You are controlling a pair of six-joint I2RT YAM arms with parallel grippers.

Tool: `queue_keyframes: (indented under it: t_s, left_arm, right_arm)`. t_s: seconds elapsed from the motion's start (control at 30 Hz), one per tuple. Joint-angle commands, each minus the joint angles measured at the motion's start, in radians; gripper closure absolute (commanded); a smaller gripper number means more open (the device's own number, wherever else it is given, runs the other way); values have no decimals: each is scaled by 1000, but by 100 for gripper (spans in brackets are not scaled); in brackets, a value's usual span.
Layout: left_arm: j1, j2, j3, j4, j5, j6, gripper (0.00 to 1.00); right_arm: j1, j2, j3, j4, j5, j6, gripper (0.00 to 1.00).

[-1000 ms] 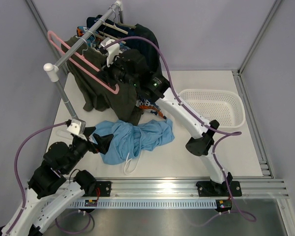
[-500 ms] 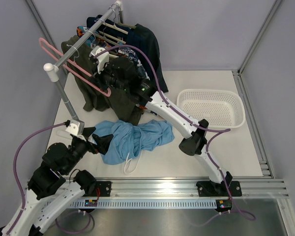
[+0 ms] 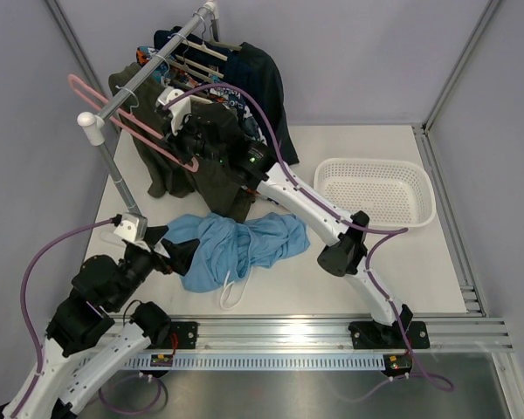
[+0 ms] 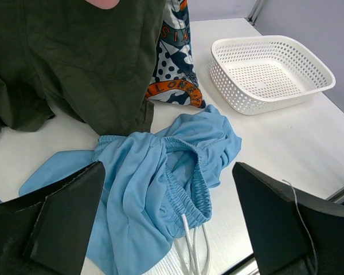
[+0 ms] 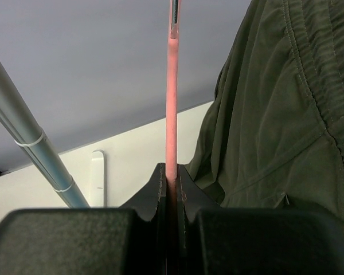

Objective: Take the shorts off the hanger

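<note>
Shorts (image 3: 205,175), dark green, hang at the rail (image 3: 148,74), right beside the pink hanger (image 3: 127,129). The right gripper (image 5: 172,177) is pinched tight on the hanger's thin pink bar. The left gripper (image 4: 167,166) is wide open and holds nothing. It is held up high beside some blue shorts (image 4: 155,183) lying in a heap on the table (image 4: 286,143). A white basket (image 4: 269,69) sits nearby.

pink hanger (image 5: 171,86) — top cut off, olive shorts (image 5: 275,114) cropped right
</note>
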Motion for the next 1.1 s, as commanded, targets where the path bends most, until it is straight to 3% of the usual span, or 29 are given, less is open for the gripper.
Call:
queue_keyframes:
  t_s: [0.0,0.43,0.47,0.63,0.7,0.87,0.97,1.07]
  left_arm:
    - [1,-20,40,16,7,-1,1]
    - [1,-32,47,10,21,-11,1]
    - [1,-30,51,9,24,-11,1]
    - [1,-17,72,0,36,12,1]
    - [1,0,84,-2,44,30,1]
    - [1,36,77,13,64,51,1]
    - [1,51,58,32,68,47,1]
    - [1,60,37,58,68,25,1]
  right_arm:
    - [11,-1,7,40,-13,-18,92]
    - [11,-33,-20,48,-2,-15,55]
    - [11,-50,-23,45,-4,-15,46]
    - [-16,-191,-94,40,-109,-7,20]
    - [-52,-283,-155,33,-210,-15,2]
    - [-160,-439,-253,-155,-494,-90,1]
    - [-233,-568,-461,-266,-633,-216,1]
    - [-270,-674,-685,-519,-761,-523,1]
